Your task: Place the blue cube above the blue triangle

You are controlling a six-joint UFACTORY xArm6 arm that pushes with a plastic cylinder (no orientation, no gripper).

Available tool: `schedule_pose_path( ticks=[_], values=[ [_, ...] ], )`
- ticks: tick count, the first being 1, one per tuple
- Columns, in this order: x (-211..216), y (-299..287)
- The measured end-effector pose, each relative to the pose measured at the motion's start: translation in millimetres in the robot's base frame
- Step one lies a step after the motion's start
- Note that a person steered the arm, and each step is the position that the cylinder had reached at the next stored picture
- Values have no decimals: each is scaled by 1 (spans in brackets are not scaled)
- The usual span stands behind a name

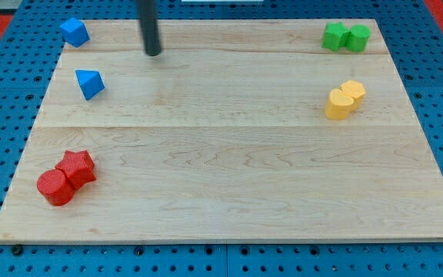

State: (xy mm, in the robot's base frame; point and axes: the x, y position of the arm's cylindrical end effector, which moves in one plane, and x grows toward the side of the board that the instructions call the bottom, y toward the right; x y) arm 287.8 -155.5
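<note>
Rod's tip (153, 53) bare, touching no block, far side of board (229, 185). Blue cube (74, 31) in far-left corner, well left of tip, slightly farther. Blue triangle (89, 83) just nearer than cube, apart. Cube appears already above triangle; any nudge likely runs leftward.
</note>
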Motion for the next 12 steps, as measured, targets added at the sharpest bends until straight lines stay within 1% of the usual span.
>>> schedule_pose_path(
  ticks=[1, 2, 4, 7, 8, 9, 10, 12],
  values=[
    [12, -83],
    [6, -148],
    [-2, -149],
    [-96, -149],
    [-95, -134],
    [-62, -112],
    [-15, -89],
    [-57, -87]
  ],
)
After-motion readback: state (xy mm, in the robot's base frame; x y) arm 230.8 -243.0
